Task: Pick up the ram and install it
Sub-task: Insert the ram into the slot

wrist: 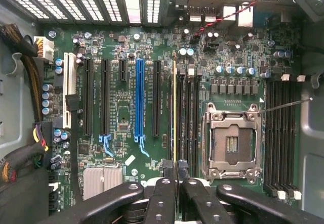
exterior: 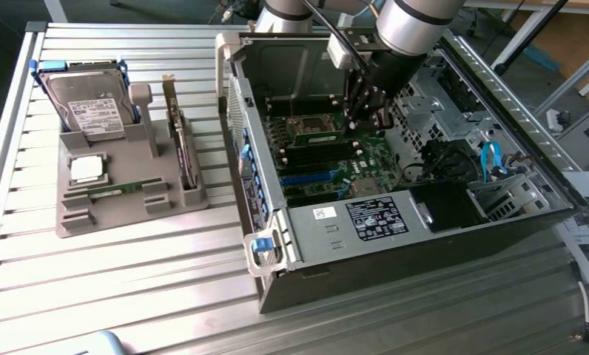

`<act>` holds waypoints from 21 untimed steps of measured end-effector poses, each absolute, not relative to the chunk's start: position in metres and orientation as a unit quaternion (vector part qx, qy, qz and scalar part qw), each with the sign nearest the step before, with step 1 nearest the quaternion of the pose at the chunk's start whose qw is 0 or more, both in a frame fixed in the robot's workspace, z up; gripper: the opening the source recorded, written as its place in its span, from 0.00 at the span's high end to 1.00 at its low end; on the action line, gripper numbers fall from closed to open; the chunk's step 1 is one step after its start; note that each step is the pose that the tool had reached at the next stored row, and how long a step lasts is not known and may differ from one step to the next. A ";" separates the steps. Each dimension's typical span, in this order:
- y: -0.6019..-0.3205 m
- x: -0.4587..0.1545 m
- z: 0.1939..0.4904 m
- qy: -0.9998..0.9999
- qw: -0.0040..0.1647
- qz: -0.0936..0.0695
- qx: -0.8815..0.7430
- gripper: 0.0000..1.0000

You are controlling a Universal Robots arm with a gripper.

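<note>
The ram [wrist: 174, 113], judged light, stiff and fragile, is gripped by its thin edges in the clenched hand [wrist: 174, 176], just beside the processor socket [wrist: 231, 143].

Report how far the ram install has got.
Done: the thin green ram stick is picked up and inside the open dark computer case. In hand: the pincer is shut on it, edge-on over the black memory slots beside the metal-framed processor socket. Left: seating it; I cannot tell whether it is in a slot yet.

Open computer case [exterior: 309, 225] on slatted table [exterior: 126, 285], hard drive [exterior: 97, 111] in grey holder [exterior: 126, 212] beside
</note>
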State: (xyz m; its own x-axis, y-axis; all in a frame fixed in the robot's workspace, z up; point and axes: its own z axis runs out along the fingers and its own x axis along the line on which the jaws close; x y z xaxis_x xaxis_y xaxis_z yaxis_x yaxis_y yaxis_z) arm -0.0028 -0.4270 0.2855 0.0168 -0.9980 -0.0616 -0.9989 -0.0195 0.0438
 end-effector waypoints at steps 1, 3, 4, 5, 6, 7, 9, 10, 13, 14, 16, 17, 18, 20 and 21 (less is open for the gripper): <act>-0.427 -0.002 0.286 0.700 0.006 0.037 -0.713 0.88; -0.427 -0.001 0.286 0.700 0.006 0.037 -0.713 0.88; -0.427 -0.001 0.286 0.700 0.006 0.037 -0.713 0.88; -0.427 -0.001 0.286 0.700 0.006 0.037 -0.713 0.88; -0.427 -0.001 0.286 0.700 0.006 0.037 -0.713 0.88; -0.427 -0.001 0.286 0.700 0.006 0.037 -0.713 0.88; -0.427 -0.001 0.286 0.700 0.006 0.037 -0.713 0.88; -0.428 -0.001 0.286 0.700 0.006 0.037 -0.713 0.88; -0.429 -0.001 0.286 0.700 0.006 0.037 -0.713 0.88; -0.429 -0.001 0.285 0.700 0.006 0.037 -0.713 0.88; -0.430 -0.001 0.286 0.700 0.006 0.037 -0.713 0.88; -0.430 -0.001 0.286 0.700 0.006 0.037 -0.713 0.88; -0.430 -0.001 0.286 0.700 0.006 0.037 -0.713 0.88; -0.430 -0.001 0.285 0.700 0.006 0.037 -0.713 0.88; -0.430 -0.001 0.285 0.700 0.006 0.037 -0.713 0.88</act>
